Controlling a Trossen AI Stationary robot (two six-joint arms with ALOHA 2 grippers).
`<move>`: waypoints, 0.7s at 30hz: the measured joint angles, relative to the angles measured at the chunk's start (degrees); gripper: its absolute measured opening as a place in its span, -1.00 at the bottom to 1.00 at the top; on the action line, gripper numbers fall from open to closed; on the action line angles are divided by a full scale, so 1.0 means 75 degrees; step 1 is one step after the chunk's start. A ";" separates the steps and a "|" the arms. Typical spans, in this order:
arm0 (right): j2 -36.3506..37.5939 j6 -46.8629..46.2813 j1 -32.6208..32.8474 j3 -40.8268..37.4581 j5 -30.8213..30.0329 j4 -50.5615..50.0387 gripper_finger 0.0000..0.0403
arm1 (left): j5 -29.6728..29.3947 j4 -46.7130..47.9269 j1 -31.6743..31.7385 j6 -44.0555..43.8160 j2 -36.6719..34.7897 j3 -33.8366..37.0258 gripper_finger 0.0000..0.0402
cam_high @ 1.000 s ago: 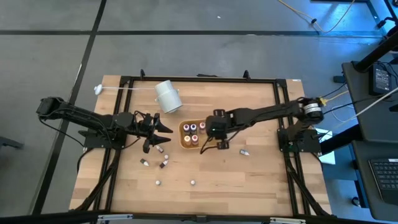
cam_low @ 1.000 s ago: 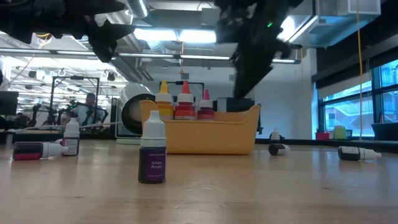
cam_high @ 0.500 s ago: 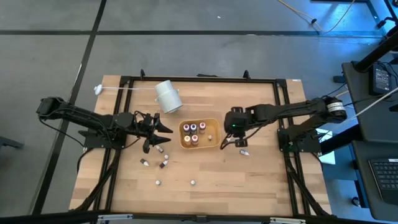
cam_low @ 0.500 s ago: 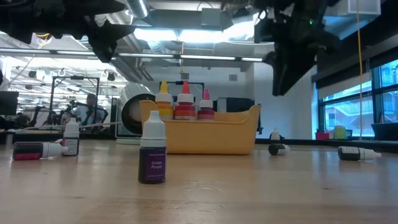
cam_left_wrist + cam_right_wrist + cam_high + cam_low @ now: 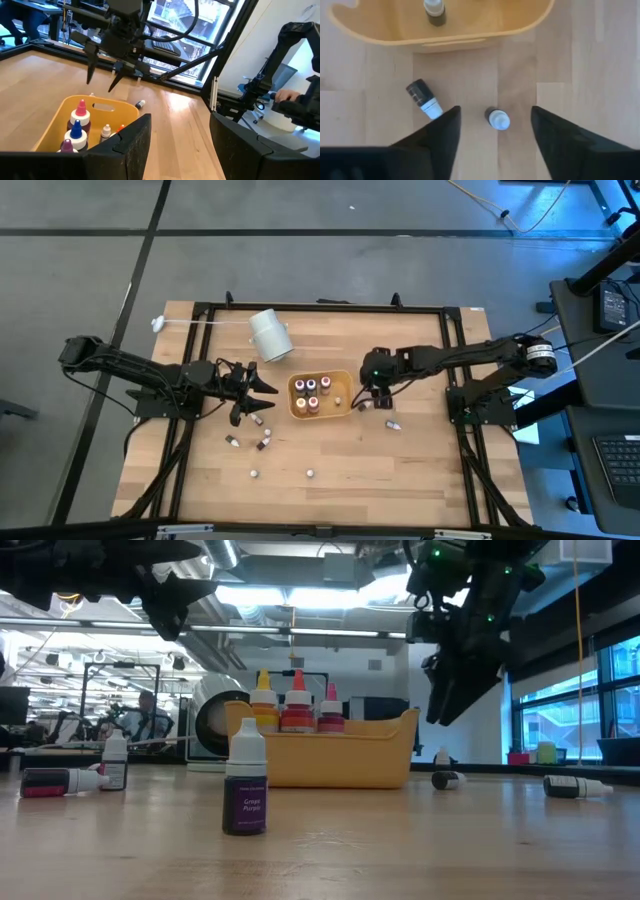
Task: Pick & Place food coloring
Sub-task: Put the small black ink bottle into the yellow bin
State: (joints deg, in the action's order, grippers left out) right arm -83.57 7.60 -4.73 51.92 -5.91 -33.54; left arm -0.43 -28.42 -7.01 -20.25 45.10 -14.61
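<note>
Right gripper [image 5: 368,398] hovers right of centre in the high view, just beside the orange tray's [image 5: 345,412] right end, fingers spread wide and empty. Its wrist view shows two food coloring bottles [image 5: 498,119] on the wooden table [image 5: 420,460] between the fingers, one upright, one toppled. More bottles stand inside the tray; others lie scattered lower left of centre. Left gripper [image 5: 262,392] waits left of the tray, fingers parted, holding nothing.
</note>
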 joint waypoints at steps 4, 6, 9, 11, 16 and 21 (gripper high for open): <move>-0.0102 0.0011 -0.0008 0.0000 -0.0179 0.0063 0.37 | 0.0000 0.0000 0.0001 0.0001 0.0000 0.0000 -0.02; -0.0230 -0.0113 -0.0007 0.0000 -0.0316 0.0078 0.40 | 0.0000 0.0000 -0.0001 0.0003 0.0000 0.0000 -0.02; -0.0544 -0.0166 -0.0050 0.0000 -0.0324 0.0068 0.39 | 0.0000 0.0000 0.0000 0.0003 0.0000 0.0000 -0.02; -0.0732 -0.0134 -0.0063 0.0000 -0.0329 0.0058 0.35 | 0.0000 0.0002 -0.0001 0.0003 0.0000 0.0000 -0.02; -0.1088 -0.0116 -0.0233 0.0000 -0.0191 0.0053 0.23 | 0.0000 0.0003 -0.0002 0.0000 0.0000 0.0000 -0.02; -0.1303 -0.0114 -0.0429 0.0000 0.0118 0.0074 0.07 | 0.0000 0.0003 0.0000 0.0003 0.0000 0.0000 -0.02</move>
State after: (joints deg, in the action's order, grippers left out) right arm -93.34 6.74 -7.95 51.92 -5.03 -32.99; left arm -0.43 -28.40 -7.01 -20.23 45.10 -14.61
